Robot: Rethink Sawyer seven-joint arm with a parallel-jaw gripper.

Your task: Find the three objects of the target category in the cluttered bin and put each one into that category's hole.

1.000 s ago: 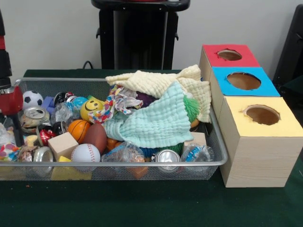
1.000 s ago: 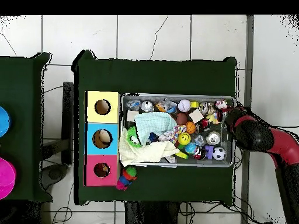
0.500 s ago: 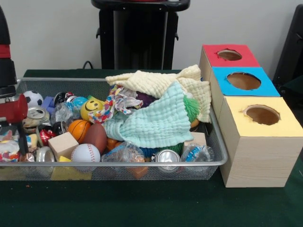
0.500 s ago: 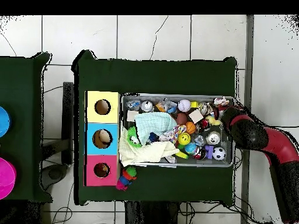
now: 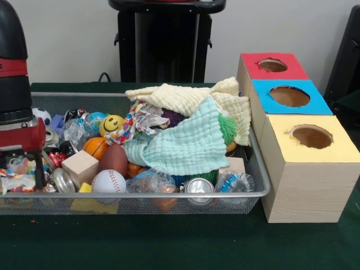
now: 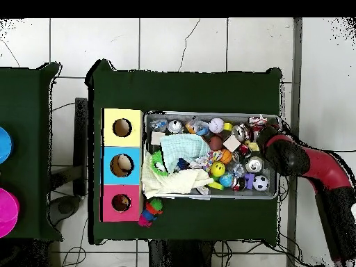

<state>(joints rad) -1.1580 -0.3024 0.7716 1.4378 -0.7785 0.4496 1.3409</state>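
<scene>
I work in what looks like a robotics lab or test room, not a home. My tabletop (image 6: 188, 94) is draped in plain dark green cloth and stands on a pale tiled floor (image 6: 181, 42) with loose cables (image 6: 69, 108) trailing beside it. A wire mesh bin (image 5: 140, 197) is heaped with mixed test items: balls, cans, blocks, cloths. Beside it stands a row of wooden boxes (image 5: 306, 185) with red, blue and yellow tops, each cut with a round hole. Behind is a bare light wall (image 5: 67, 39) and a black equipment stand (image 5: 166, 42). A second green-covered table (image 6: 28, 153) sits alongside.
</scene>
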